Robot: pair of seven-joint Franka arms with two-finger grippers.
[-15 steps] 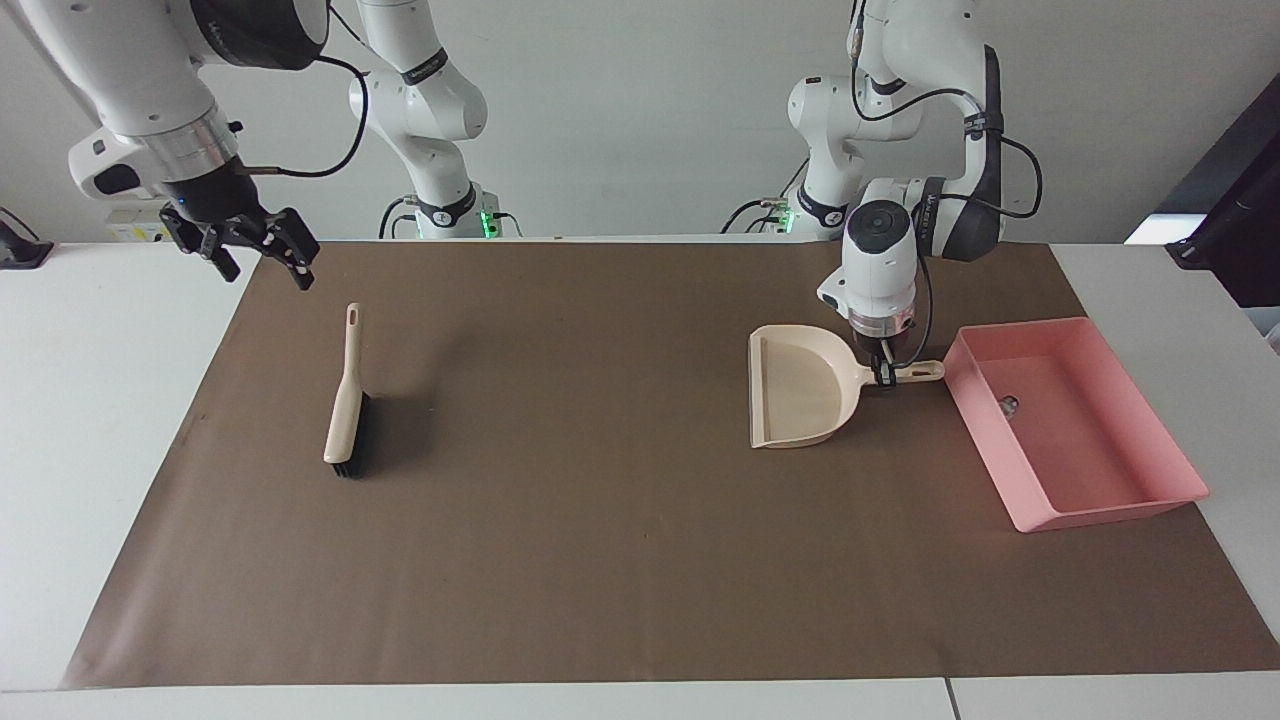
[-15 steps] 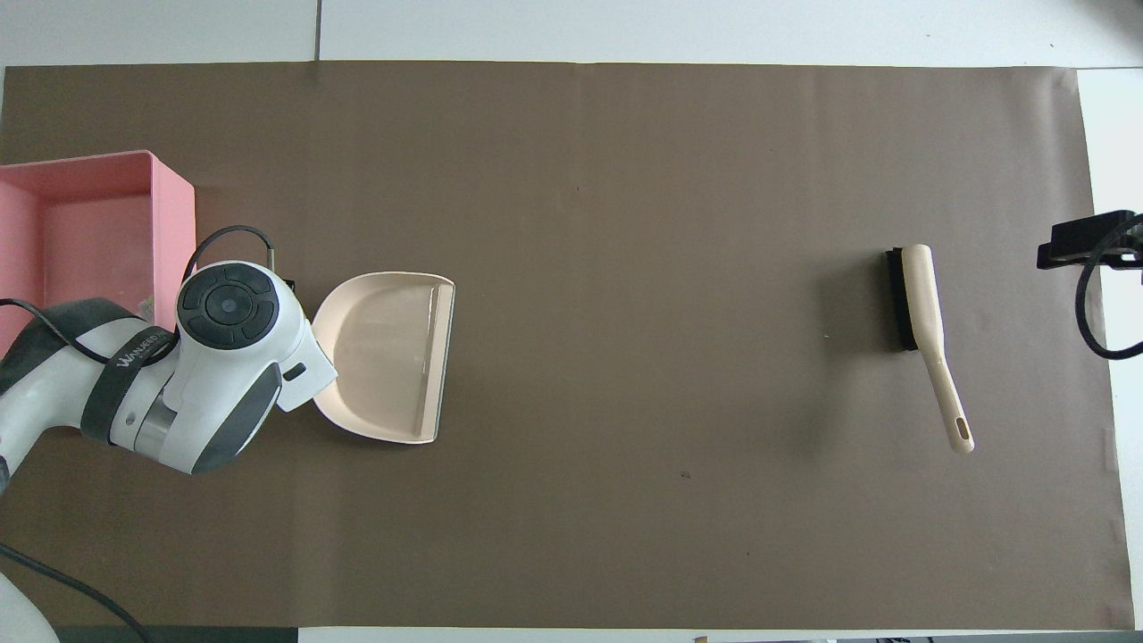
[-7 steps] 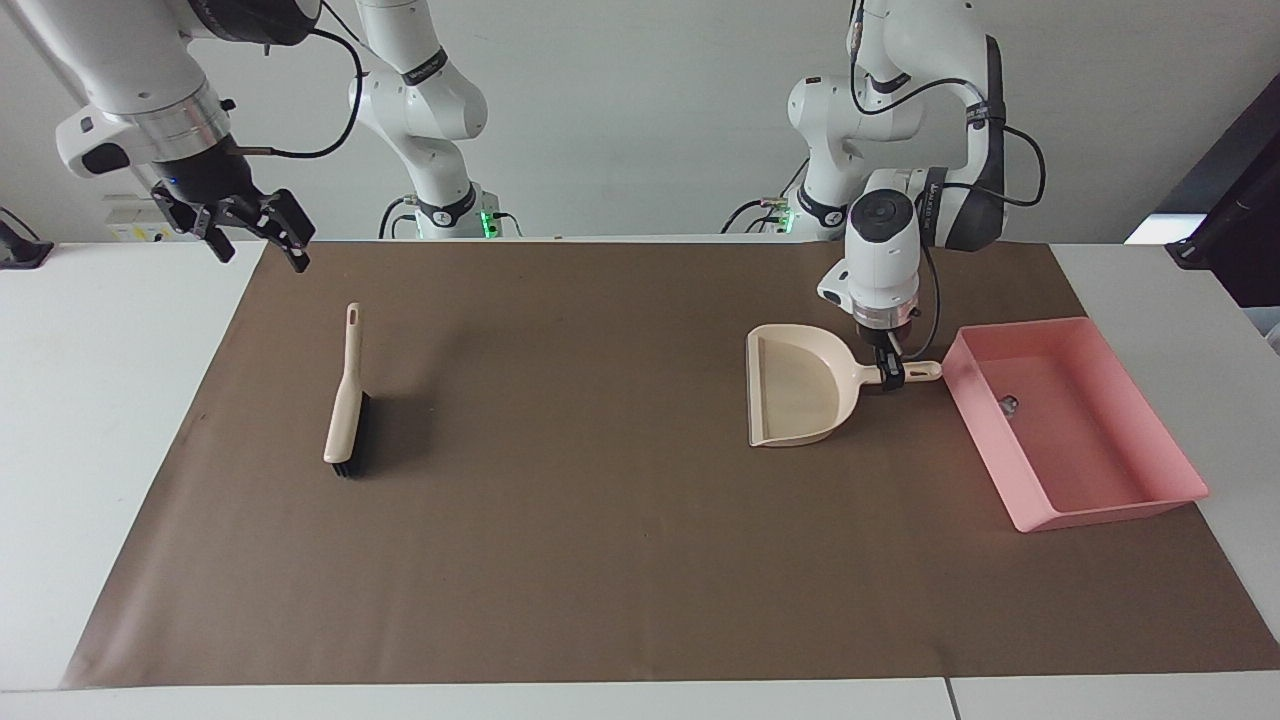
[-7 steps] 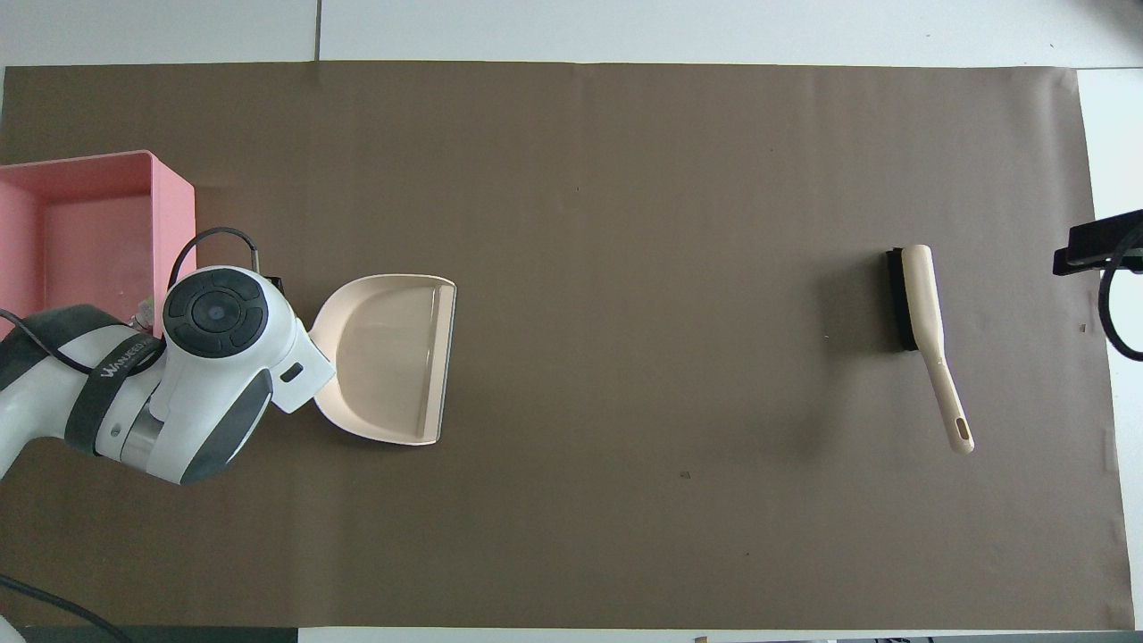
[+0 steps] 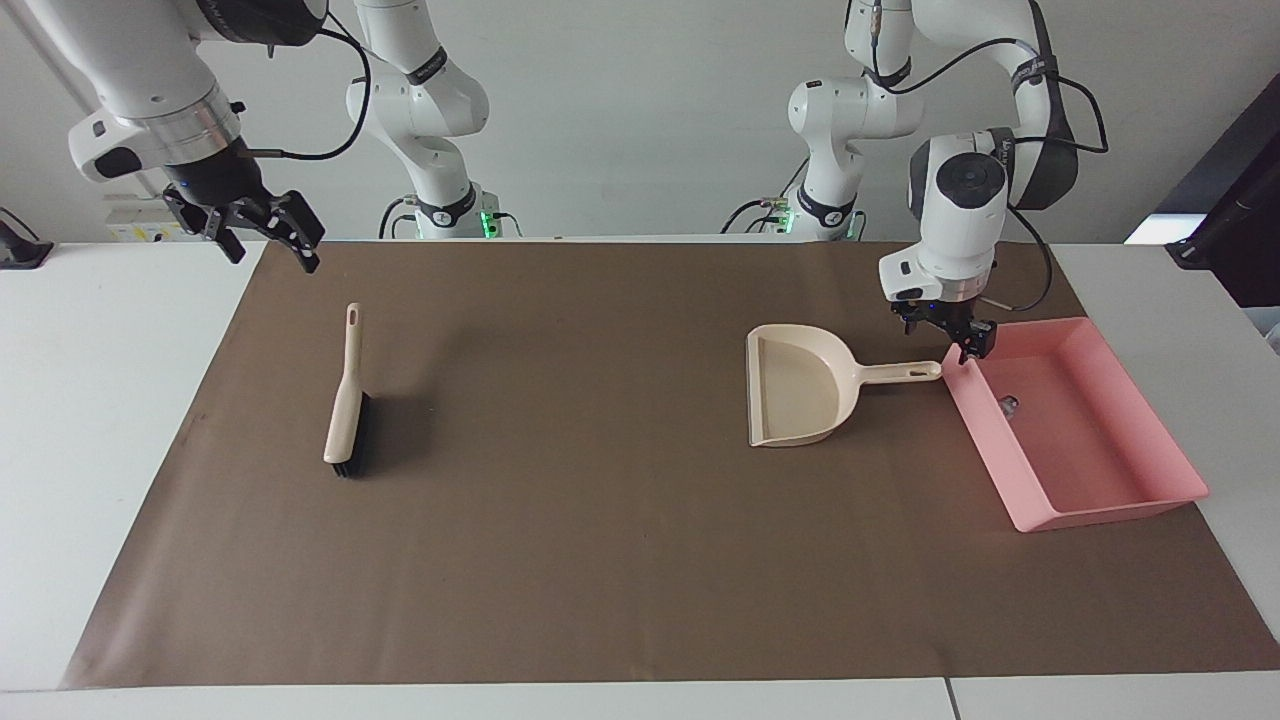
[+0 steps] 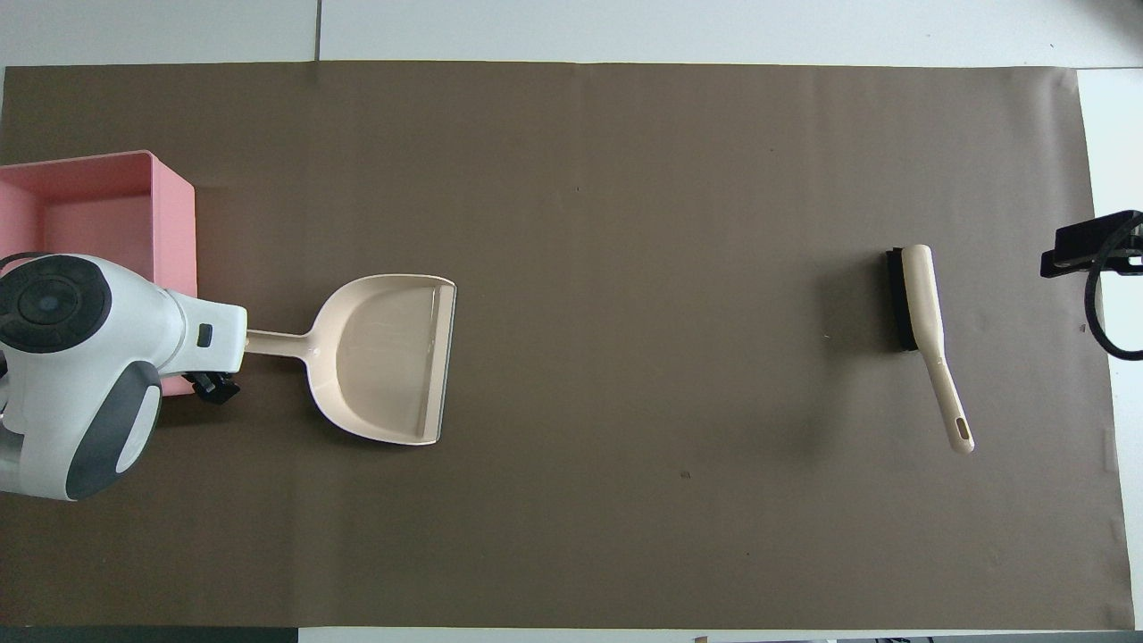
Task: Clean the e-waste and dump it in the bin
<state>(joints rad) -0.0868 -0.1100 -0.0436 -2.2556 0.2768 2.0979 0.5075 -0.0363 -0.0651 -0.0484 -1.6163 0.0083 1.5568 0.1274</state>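
The left claw (image 5: 953,340) has let go of the cream plastic dustpan (image 5: 797,386) and risen, now hanging with fingers spread above the corner of the shallow pink plastic bin (image 5: 1150,505) where the dustpan's handle ends. A tiny piece of e-waste (image 5: 1009,405) lies inside that bin, near the wall that faces the dustpan. The right claw (image 5: 262,237), also spread and empty, hangs well apart from the bin high near the edge of the brown paper mat (image 5: 600,560) on the tabletop, off to the side of the cream-handled black-bristled brush (image 5: 347,400).

Dustpan (image 6: 384,357) beside pink bin (image 6: 174,223)
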